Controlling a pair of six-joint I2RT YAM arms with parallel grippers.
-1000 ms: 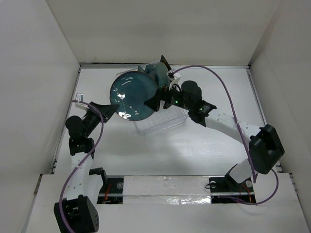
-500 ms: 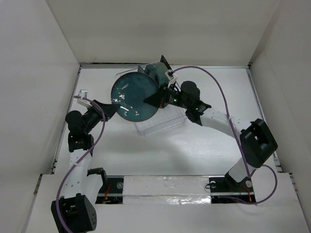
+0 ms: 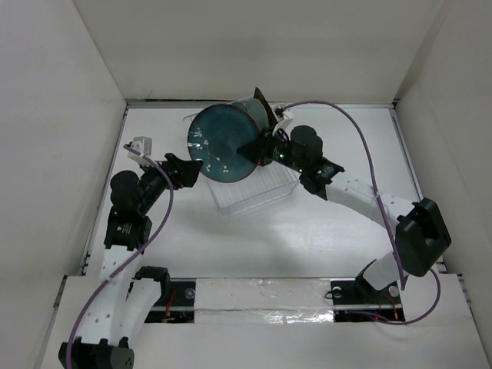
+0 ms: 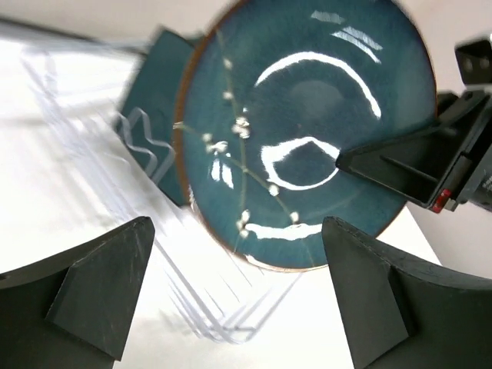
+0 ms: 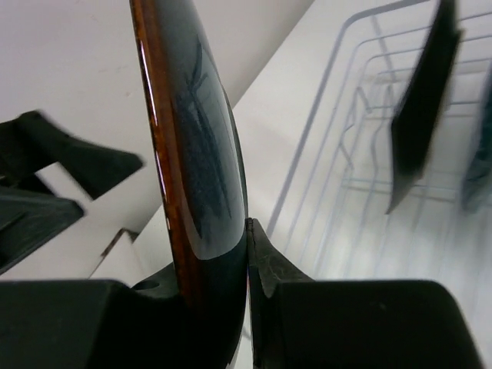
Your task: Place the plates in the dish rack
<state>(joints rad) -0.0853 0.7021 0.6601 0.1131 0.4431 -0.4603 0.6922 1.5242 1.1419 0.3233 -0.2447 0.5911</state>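
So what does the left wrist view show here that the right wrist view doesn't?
Only the left wrist: the round teal plate's glossy face, seen past the left gripper's open jaws. Only the right wrist: the plate edge-on, brown rim pinched in the right gripper's jaws. Both: that plate, the dish rack, and a dark plate standing in it.

Bright even overhead light, glare arcs on teal plate (image 4: 307,115), dish rack (image 4: 207,307) blurred

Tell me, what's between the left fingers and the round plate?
Nothing: in the left wrist view the gap from fingers to plate is bare, with only rack wires beyond.
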